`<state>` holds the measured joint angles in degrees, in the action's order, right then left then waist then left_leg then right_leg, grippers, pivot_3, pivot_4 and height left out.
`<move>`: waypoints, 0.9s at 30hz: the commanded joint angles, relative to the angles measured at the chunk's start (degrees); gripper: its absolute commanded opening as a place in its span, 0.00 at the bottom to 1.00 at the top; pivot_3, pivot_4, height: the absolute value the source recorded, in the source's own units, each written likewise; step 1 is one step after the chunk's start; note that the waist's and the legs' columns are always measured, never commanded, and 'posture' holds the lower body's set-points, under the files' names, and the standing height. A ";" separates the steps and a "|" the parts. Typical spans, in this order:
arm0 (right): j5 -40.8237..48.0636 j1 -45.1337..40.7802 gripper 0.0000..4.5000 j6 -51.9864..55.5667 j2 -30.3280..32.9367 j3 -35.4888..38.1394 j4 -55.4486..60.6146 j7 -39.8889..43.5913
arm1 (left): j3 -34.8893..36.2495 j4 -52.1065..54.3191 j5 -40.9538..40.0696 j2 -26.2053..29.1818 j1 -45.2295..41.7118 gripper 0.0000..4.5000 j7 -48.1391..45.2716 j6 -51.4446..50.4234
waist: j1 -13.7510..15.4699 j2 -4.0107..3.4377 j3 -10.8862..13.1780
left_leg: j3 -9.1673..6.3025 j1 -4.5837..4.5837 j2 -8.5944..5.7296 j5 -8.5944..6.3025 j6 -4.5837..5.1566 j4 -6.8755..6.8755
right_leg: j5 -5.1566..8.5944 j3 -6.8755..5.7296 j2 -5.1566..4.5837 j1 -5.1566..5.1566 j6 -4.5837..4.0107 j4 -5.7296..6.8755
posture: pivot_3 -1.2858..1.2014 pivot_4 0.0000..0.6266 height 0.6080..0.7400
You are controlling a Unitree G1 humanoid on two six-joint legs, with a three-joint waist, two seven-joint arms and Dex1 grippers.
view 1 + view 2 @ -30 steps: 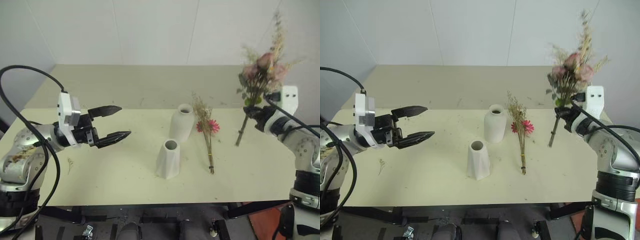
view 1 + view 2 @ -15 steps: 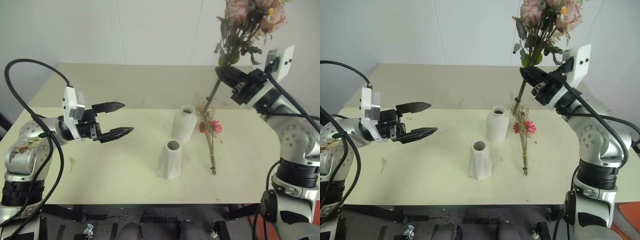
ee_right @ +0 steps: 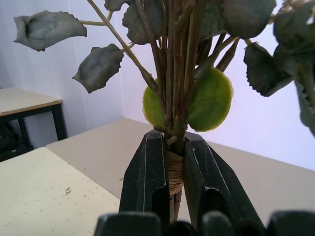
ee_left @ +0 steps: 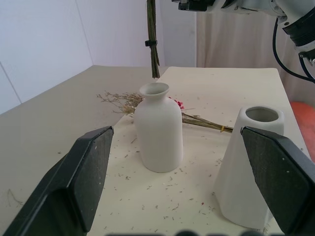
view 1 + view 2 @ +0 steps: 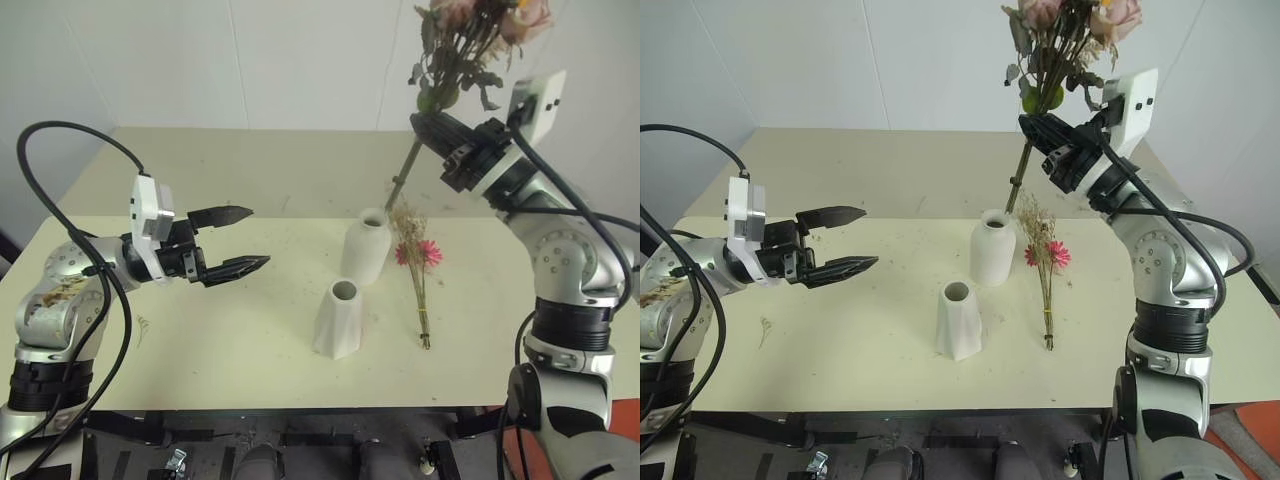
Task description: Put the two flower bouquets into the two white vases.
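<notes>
My right gripper (image 5: 428, 128) is shut on the twine-tied stems of the fuller bouquet (image 5: 1065, 30), held high with its pink blooms up and leaning right. Its stem ends (image 4: 153, 69) hang just above the mouth of the smooth bottle-shaped vase (image 5: 365, 247), not inside it. The shorter faceted vase (image 5: 338, 320) stands in front of that vase, nearer me. Just right of both vases, the slim bouquet (image 5: 418, 270) with pink daisies lies flat on the table. My left gripper (image 5: 258, 236) hovers open to the left of the vases, pointing toward them, with nothing in it.
The pale table (image 5: 200, 330) carries scattered dried bits (image 5: 143, 325) near its left front. A white wall (image 5: 300, 60) stands behind the table. Black cables loop off both arms.
My right gripper has carried the fuller bouquet left and up, from above the table's right part to over the bottle-shaped vase. The left gripper has stayed in place.
</notes>
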<state>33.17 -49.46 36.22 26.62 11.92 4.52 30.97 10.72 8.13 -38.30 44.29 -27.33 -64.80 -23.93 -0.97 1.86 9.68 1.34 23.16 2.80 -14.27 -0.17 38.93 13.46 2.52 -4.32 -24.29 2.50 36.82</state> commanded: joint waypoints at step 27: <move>-7.07 7.36 0.90 -6.37 -2.59 -7.22 1.01 2.98 | 1.06 2.57 0.36 0.35 -0.05 1.00 0.53 1.61 | 0.01 -0.01 0.01 | 0.00 0.01 0.00 0.00 0.00 0.00 | 0.00 -0.01 0.00 -0.02 0.00 0.00 | 0.52 0.24 1.00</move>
<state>25.87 -41.81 30.54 23.58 4.36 2.14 33.70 10.73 9.20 -38.09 44.30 -27.05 -64.18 -23.77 -0.96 1.85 9.69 1.34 23.17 2.80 -14.27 -0.17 38.92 13.46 2.52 -4.31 -24.31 2.50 36.82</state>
